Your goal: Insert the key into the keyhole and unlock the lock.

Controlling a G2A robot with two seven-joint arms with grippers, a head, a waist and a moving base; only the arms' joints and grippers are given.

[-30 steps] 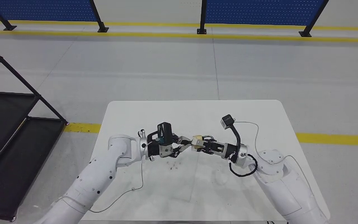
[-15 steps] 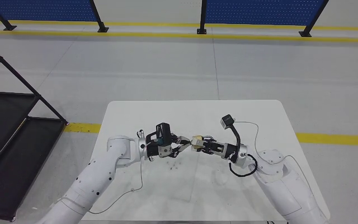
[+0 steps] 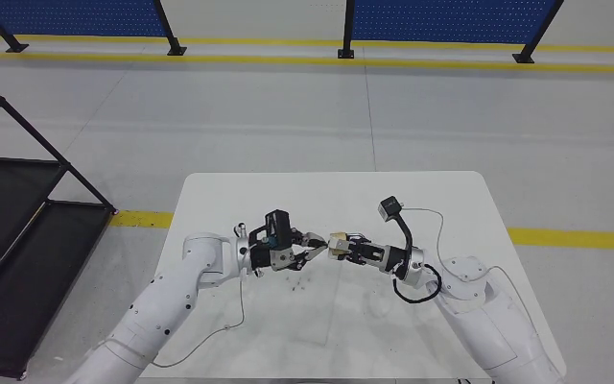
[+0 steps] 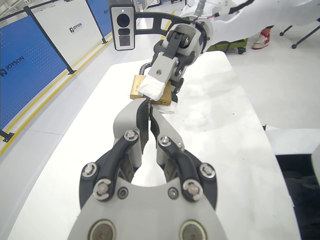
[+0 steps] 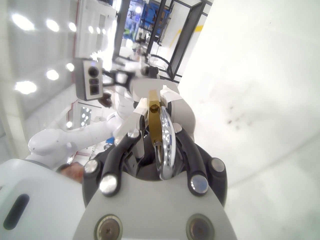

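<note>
Above the middle of the table (image 3: 336, 197), clear of its top, the lock (image 3: 338, 240) sits clamped between my two arms. It is a brass padlock (image 4: 136, 86) with a steel shackle (image 5: 166, 136). My right gripper (image 5: 153, 103) holds it by the flat faces, the taped fingertips (image 4: 153, 88) pressed against the brass from both sides. The shackle points back toward that gripper's palm and the bottom of the lock faces my left arm.

The key (image 4: 150, 112) shows as a thin metal blade pinched between the black pads (image 4: 143, 116) of my left gripper (image 4: 149, 104), whose jaws are drawn nearly together on it. The blade's far end meets the bottom of the lock right at the taped fingertips. I cannot tell how far it sits in the keyhole, nor whether the shackle is latched.

From above, my left gripper (image 3: 312, 249) and right gripper (image 3: 343, 244) lie tip to tip along one line, with the lock at the joint between them.

A few dark specks (image 5: 232, 121) mark the white table under the grippers. Off the table's left side stands a black rack (image 3: 38, 230) on the floor, a yellow line (image 3: 561, 236) runs across the floor, and blue barriers (image 3: 441, 19) stand beyond the far edge.
</note>
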